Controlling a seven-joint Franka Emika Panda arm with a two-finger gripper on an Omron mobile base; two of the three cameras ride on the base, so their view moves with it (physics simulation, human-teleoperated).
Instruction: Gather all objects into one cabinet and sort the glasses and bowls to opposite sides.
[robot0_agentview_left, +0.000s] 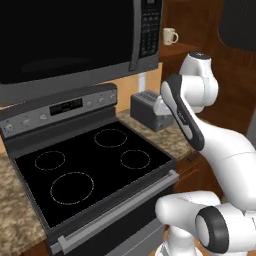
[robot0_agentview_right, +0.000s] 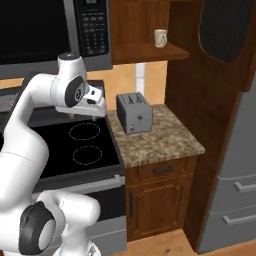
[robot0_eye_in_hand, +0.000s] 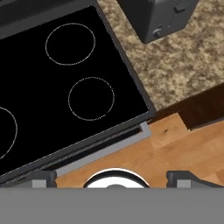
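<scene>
Gripper (robot0_eye_in_hand: 112, 178): fingers wide apart, holding nothing, above stove (robot0_eye_in_hand: 65, 78) front edge
Cream mug (robot0_agentview_right: 160, 37): upright on open wood shelf (robot0_agentview_right: 145, 51), above grey toaster (robot0_agentview_right: 134, 113) on counter (robot0_agentview_right: 165, 140)

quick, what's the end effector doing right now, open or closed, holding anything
End effector: open, its fingertips spread wide apart with nothing between them, looking down over the stove front edge.

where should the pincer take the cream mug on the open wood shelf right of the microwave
Grip the cream handled mug across its round body near the rim, coming from the open front of the wooden shelf. It stands upright with its handle out to the right, so closing the fingers front-to-back probably clears the handle.
</scene>
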